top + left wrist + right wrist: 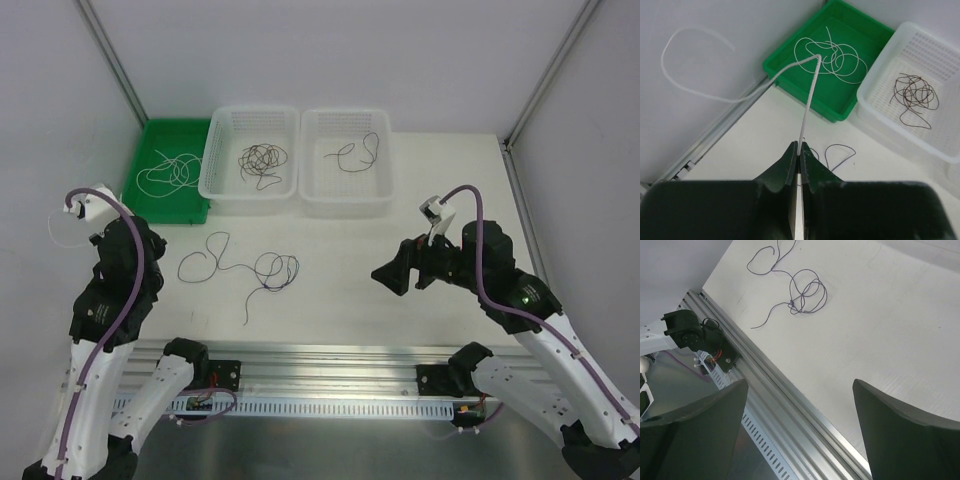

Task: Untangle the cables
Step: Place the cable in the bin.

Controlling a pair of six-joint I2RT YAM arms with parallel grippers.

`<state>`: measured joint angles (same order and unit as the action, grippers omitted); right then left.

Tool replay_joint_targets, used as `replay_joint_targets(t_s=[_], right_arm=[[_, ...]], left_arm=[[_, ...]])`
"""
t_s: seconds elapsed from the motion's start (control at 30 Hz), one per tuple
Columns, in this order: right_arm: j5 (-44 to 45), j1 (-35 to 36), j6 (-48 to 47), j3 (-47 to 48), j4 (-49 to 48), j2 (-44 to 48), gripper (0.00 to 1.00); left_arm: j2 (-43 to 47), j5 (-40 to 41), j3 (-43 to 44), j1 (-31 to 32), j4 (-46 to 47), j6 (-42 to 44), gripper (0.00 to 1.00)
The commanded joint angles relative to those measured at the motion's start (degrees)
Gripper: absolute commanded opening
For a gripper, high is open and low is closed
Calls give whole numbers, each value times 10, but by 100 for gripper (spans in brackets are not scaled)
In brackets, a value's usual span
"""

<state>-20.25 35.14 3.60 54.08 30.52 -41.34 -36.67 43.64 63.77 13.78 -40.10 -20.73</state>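
The left end effector (799, 152) is closed on a white cable (810, 95), pinched between the tips of its fingers and lifted off the table (440, 190). From the tips the cable rises toward the green tray (180, 132), bends sharply, then runs back to the left and curls in an open loop in front of the wall. More white cable (837, 57) lies in loose loops in the tray; whether the held one joins it I cannot tell. Beside the tray, the left white basket (250, 115) holds a small dark tangle (262, 163), and the right white basket (345, 200) holds a single dark cable (358, 152). Another dark cable with loops (240, 267) lies on the table in front of the baskets, between the two arms. The right end effector (799, 385) hangs above the table's right part with its jaws wide open and nothing between them
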Motion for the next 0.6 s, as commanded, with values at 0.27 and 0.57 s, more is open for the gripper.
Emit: replay_joint_targets(t_s=[0.27, 0.57], right_arm=[[34, 2, -32, -16, 44, 21, 90], [57, 2, -57, -31, 69, 35, 90]], left_arm=[[-75, -53, -9, -29, 22, 55, 0], [-143, -68, 104, -46, 32, 91, 0]])
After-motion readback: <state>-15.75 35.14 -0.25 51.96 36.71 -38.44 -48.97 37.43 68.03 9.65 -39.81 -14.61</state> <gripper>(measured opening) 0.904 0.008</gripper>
